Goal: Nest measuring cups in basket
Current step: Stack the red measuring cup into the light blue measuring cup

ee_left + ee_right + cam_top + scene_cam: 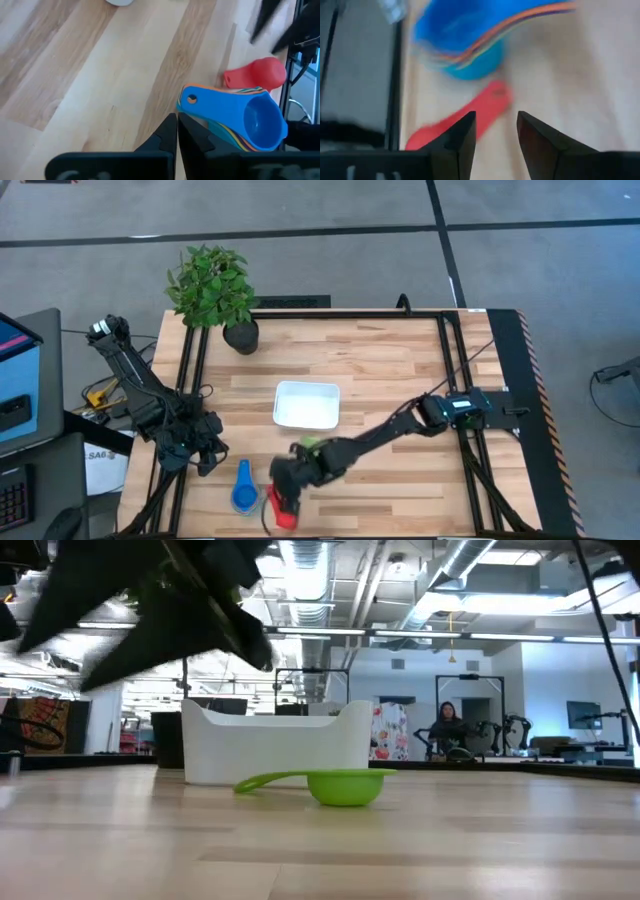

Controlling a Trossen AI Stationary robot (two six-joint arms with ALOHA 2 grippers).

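Observation:
A nested stack of measuring cups with a blue one on top (243,488) (252,120) (465,40) lies near the table's near edge. A red cup (282,506) (256,75) (480,112) lies on the wood just right of it. The green cup (335,784) (311,444) rests on its bowl in front of the white basket (307,404) (275,740), half hidden under the right arm in the high view. My right gripper (288,480) (495,131) is open and hovers over the red cup. My left gripper (207,456) (177,134) is shut, left of the stack.
A black plant pot with a green plant (238,335) stands at the table's far left. Dark rails (190,370) (450,350) run along both sides of the table. The basket holds no cup. Bare wood (400,490) lies right of the red cup.

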